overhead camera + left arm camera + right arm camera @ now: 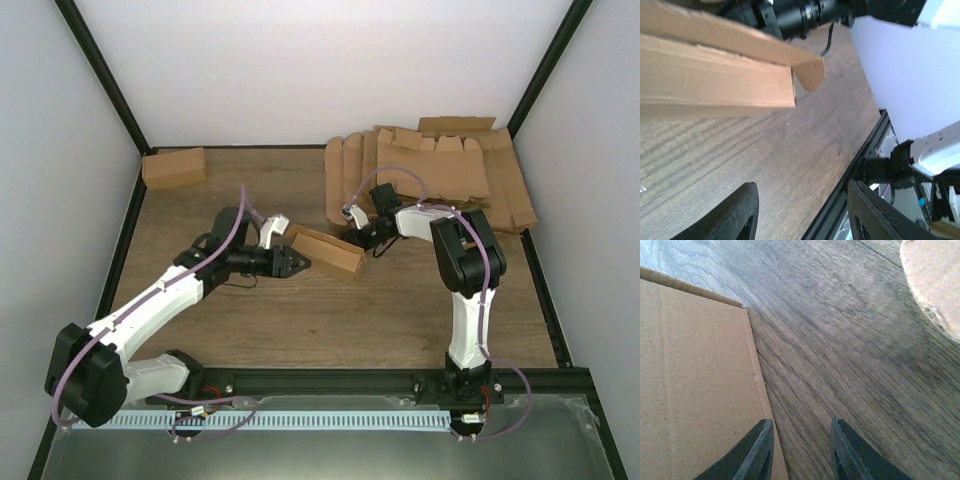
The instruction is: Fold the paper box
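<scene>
A long, partly folded brown paper box (328, 250) lies on the wooden table at the centre. My left gripper (297, 263) is at its left end, open and empty. In the left wrist view the box (715, 85) fills the upper left, with a rounded flap sticking out, well ahead of the open gripper (802, 210). My right gripper (362, 237) is at the box's back long side. In the right wrist view it (800, 450) is open, with its left finger (757, 452) over the edge of a flat cardboard panel (695, 385) and bare table between the fingers.
A stack of flat unfolded cardboard blanks (440, 170) lies at the back right. A finished folded box (174, 167) sits at the back left. A rounded cardboard flap (935, 285) shows at the right wrist view's upper right. Black frame rails edge the table.
</scene>
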Robot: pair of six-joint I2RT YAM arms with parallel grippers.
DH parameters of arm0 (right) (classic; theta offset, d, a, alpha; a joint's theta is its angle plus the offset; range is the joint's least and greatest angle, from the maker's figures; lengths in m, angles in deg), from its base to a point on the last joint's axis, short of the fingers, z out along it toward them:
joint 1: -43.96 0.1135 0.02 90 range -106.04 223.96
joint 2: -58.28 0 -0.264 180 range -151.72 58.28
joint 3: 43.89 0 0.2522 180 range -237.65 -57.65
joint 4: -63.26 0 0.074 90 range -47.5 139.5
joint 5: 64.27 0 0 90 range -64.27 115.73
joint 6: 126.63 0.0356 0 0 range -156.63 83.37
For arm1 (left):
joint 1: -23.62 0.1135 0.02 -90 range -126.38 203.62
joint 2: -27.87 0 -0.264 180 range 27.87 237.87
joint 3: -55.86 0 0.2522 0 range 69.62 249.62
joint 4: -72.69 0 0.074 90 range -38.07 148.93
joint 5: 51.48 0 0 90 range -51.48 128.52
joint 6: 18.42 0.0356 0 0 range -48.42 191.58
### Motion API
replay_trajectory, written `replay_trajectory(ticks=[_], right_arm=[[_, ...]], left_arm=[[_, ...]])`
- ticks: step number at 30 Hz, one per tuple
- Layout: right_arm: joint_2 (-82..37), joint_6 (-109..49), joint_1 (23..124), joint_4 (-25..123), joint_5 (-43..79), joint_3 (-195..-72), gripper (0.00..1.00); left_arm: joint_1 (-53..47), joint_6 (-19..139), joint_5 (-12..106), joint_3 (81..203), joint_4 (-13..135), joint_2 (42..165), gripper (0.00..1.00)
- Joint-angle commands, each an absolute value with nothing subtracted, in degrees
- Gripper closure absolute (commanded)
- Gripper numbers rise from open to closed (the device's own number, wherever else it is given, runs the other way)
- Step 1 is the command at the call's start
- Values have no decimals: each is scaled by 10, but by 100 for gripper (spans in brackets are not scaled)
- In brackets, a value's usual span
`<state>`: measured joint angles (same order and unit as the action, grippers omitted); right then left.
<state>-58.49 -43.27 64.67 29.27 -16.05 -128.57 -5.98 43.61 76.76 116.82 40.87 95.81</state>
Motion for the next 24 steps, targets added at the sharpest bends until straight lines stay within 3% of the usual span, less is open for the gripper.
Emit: replay_trajectory(ticks=[1,7,9,13,20,24], right_arm=[[-584,-439,648,279,-148,-1303,67],[-522,-370,595,304,-132,-1293,63],[-483,-355,582,309,-103,-1282,61],[-411,-315,562,308,-50,-1260,60],[-234,-256,560,359,1,-1177,54],[-90,-217,566,436,-26,-1088,45]], left_arm=[[-75,426,796,1141,478,975,51],[-64,468,614,1183,391,976,50],[-60,493,578,1205,376,978,46],[-60,556,528,1229,372,985,28],[-60,608,461,1246,397,993,22],[-60,611,427,1232,432,971,14]])
